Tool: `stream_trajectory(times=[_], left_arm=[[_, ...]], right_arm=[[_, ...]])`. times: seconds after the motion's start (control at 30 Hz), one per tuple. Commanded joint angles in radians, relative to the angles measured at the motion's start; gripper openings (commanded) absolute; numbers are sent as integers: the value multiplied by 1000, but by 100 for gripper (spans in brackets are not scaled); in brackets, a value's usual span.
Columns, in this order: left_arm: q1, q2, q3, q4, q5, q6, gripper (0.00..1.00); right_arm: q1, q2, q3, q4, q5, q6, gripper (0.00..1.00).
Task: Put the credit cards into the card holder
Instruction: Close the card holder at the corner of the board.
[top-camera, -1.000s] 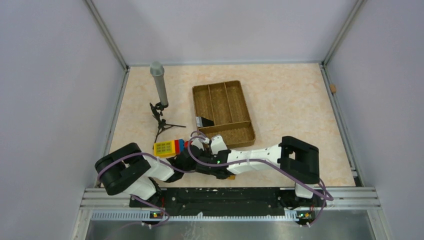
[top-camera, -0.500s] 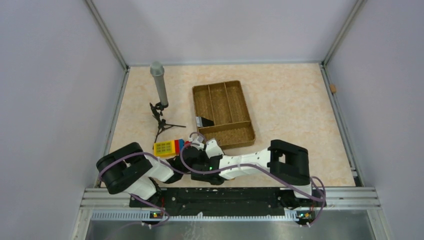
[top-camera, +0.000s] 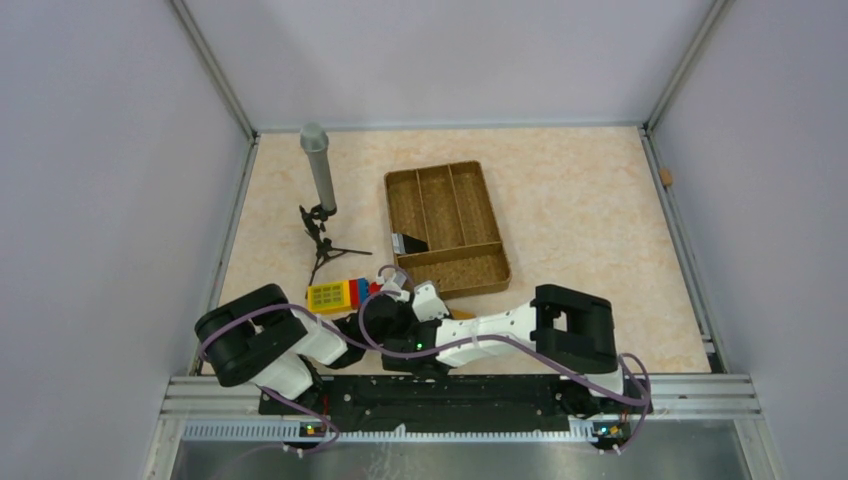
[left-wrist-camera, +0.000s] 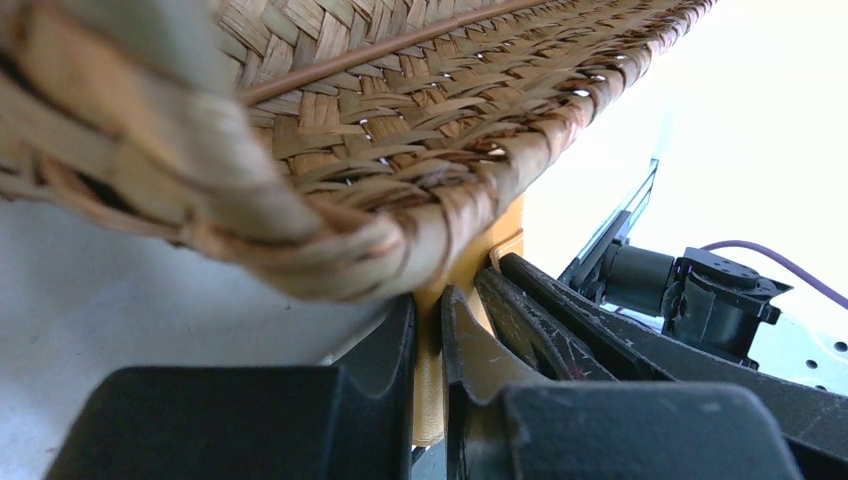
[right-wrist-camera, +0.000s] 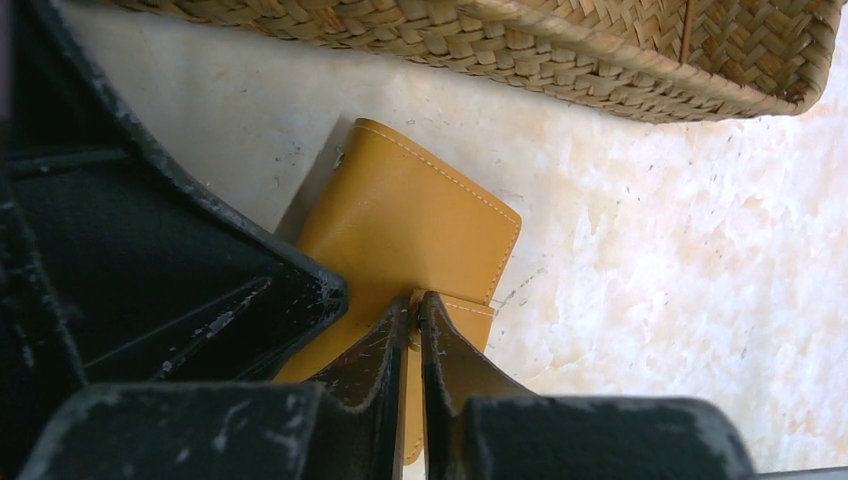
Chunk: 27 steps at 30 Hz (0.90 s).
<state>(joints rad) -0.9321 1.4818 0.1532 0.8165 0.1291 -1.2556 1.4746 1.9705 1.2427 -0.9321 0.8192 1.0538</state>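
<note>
The tan-orange card holder (right-wrist-camera: 400, 220) lies folded on the table just in front of the woven tray. My right gripper (right-wrist-camera: 413, 300) is shut on its snap tab (right-wrist-camera: 465, 318). My left gripper (left-wrist-camera: 428, 305) is shut on an edge of the card holder (left-wrist-camera: 430, 385), right under the tray's wall. In the top view both grippers (top-camera: 372, 325) (top-camera: 395, 315) meet low near the table's front, and the arms hide most of the holder. A dark flat card-like thing (top-camera: 410, 243) lies in the tray's left compartment.
The woven brown divided tray (top-camera: 470, 272) stands mid-table, its near wall close above both grippers. A yellow, blue and red toy block (top-camera: 340, 295) sits left of the grippers. A grey microphone on a small tripod (top-camera: 318, 180) stands at the back left.
The right arm's elbow has shifted a little to the left, its gripper turning slightly in place. The left arm has hardly moved.
</note>
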Motion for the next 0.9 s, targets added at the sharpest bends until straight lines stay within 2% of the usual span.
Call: stream_trajectory(times=[0.0,0.17,0.6,0.87], left_arm=[[-5,-2,-33,-64,-59,45,0],[-5,-86,-9,-197,-92,74,0],[-5,-169,-1,-317,-120,103,1],[-5,-179,19,-356,-120,122,1]], right_arm=[[19,71,-85,254,-407,195,4],[25,0,-19,124,-326,189,8],[52,-187,15,-1,-209,219,23],[64,-262,27,-114,-164,259,28]])
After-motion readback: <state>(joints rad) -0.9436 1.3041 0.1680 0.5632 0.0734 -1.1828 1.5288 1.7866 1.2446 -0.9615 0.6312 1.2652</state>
